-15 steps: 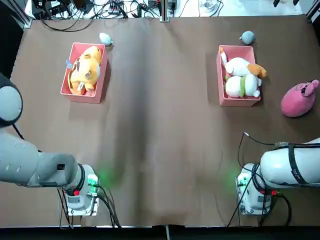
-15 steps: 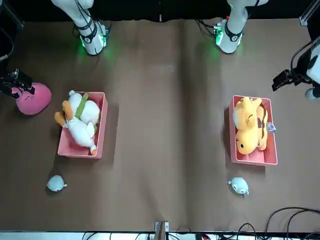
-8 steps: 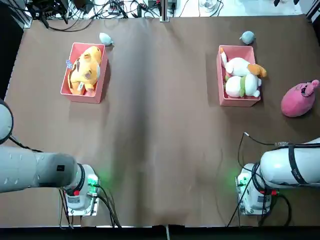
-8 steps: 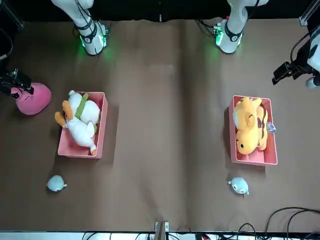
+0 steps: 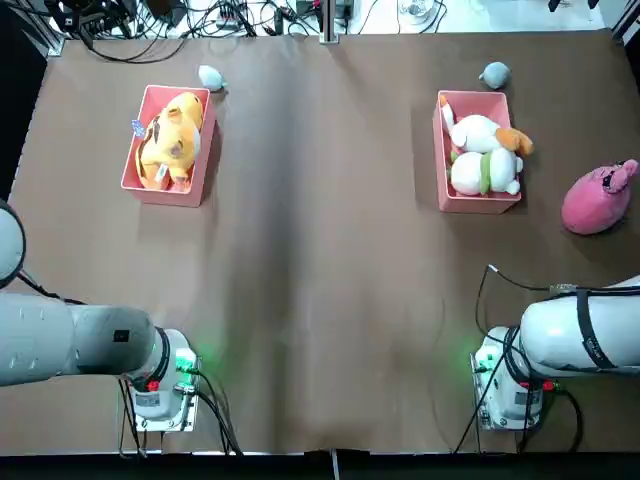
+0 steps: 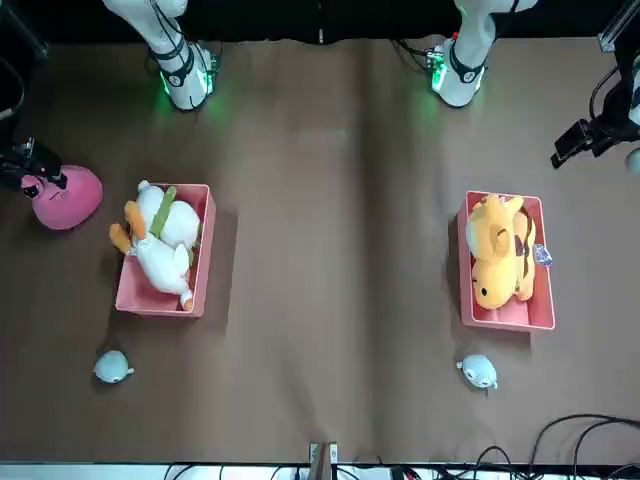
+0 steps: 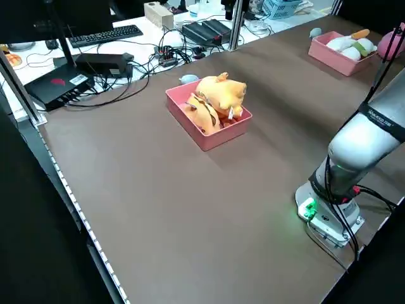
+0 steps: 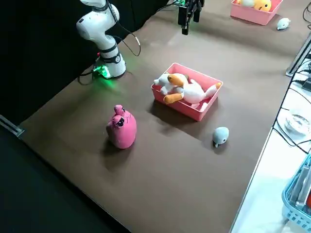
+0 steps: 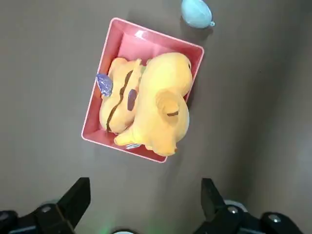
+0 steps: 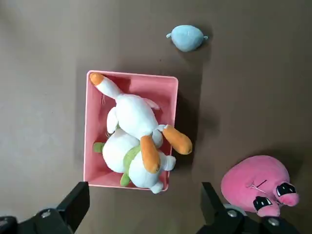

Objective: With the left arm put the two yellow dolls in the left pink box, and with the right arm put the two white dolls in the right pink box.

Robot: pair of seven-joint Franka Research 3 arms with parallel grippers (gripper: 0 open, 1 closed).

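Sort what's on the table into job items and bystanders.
Job items:
- yellow dolls in the left pink box
- white dolls in the right pink box

Lying about:
- pink plush
- small blue-grey toy beyond the left box
- second blue-grey toy beyond the right box

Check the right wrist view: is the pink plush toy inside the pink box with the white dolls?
No, the pink plush toy lies on the table outside the right pink box, which holds only the two white dolls.

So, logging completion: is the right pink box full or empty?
Full: the right pink box holds both white dolls, lying side by side and filling it; the right wrist view confirms.
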